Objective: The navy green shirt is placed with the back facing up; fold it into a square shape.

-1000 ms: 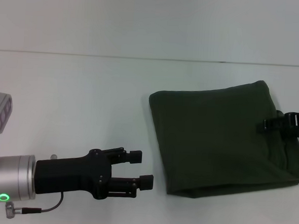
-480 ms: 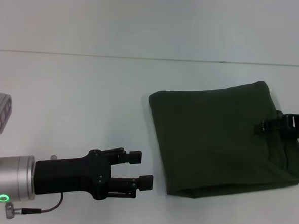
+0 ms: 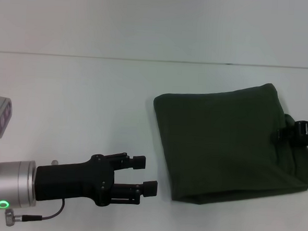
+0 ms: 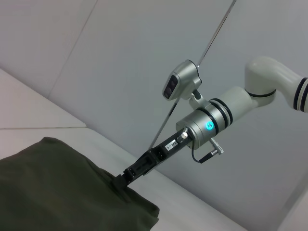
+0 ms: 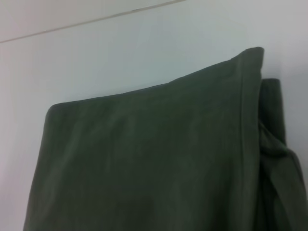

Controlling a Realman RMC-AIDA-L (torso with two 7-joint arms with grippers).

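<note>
**Right hand at the folded shirt**

My right hand [image 3: 294, 132] now sits further out toward the shirt's right edge than half a second ago, when it reached in over the cloth. Whether its fingers are apart or together, I cannot tell. The navy green shirt [image 3: 228, 143] lies on the white worktop [image 3: 81, 100], right of centre, folded into a rough square, plain side up. My left hand [image 3: 146, 174] hovers left of it, fingers apart, holding nothing. I judge the fold nearly complete.
</note>
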